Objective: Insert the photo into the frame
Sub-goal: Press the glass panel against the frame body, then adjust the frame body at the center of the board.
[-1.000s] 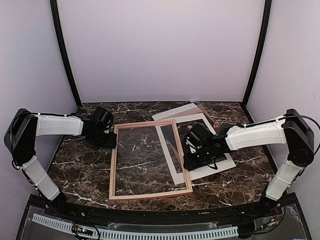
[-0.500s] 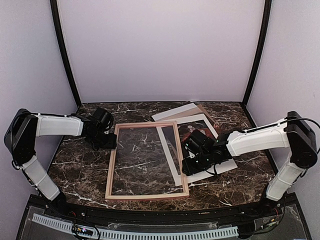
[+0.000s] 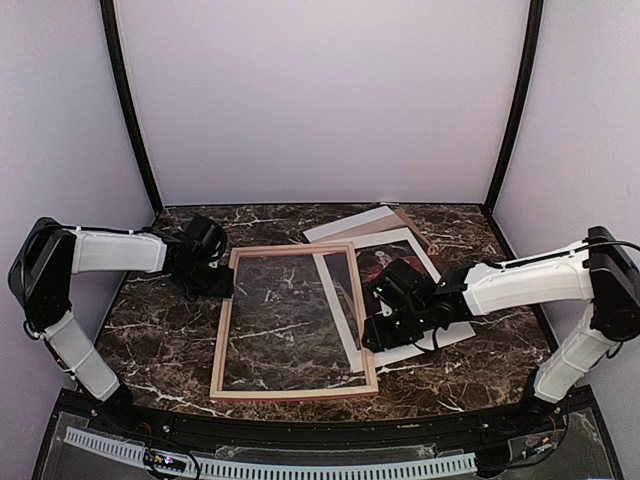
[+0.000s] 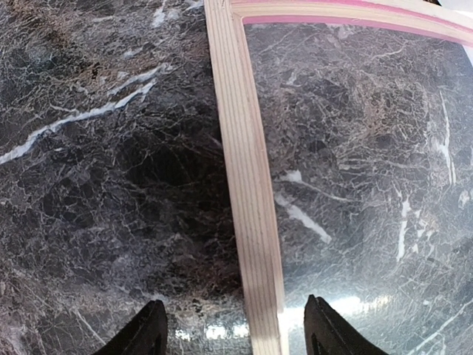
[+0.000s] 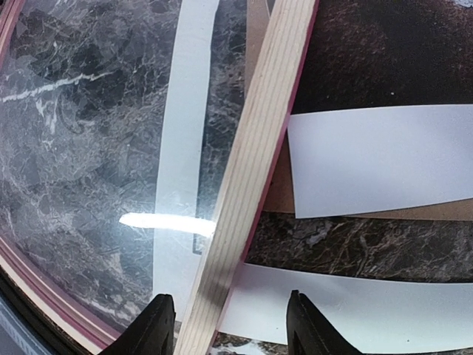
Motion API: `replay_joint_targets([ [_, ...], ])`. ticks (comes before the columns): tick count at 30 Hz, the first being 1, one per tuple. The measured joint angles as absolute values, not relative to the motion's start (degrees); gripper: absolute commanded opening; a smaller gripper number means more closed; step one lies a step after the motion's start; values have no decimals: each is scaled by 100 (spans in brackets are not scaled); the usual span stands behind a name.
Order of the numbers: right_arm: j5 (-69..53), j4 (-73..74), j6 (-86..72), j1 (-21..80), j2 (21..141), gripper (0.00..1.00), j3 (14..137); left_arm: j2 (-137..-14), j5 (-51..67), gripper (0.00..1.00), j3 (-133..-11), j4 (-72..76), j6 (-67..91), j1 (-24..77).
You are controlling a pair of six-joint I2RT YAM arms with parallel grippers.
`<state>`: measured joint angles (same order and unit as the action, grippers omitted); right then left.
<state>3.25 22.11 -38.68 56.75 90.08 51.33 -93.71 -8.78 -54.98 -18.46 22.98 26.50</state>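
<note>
Left wrist, left hand [image 4: 233, 302] spread, straddling frame [image 4: 251, 185]

Parted end effector [image 4: 238, 329] astride frame [image 4: 247, 185]

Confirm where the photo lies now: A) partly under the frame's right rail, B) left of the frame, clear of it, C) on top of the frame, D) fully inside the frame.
A: the frame has its right rail lying across the left part of the photo.

Bright even light; sharp; glare streak on glass [image 5: 159, 220].
</note>
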Motion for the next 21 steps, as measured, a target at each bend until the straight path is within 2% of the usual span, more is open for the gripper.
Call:
replay_joint_targets([
  [21,364,2158,-4171,6121,9284,44,4936,-9371,-862,65,-5297,-1758,2300,2650],
])
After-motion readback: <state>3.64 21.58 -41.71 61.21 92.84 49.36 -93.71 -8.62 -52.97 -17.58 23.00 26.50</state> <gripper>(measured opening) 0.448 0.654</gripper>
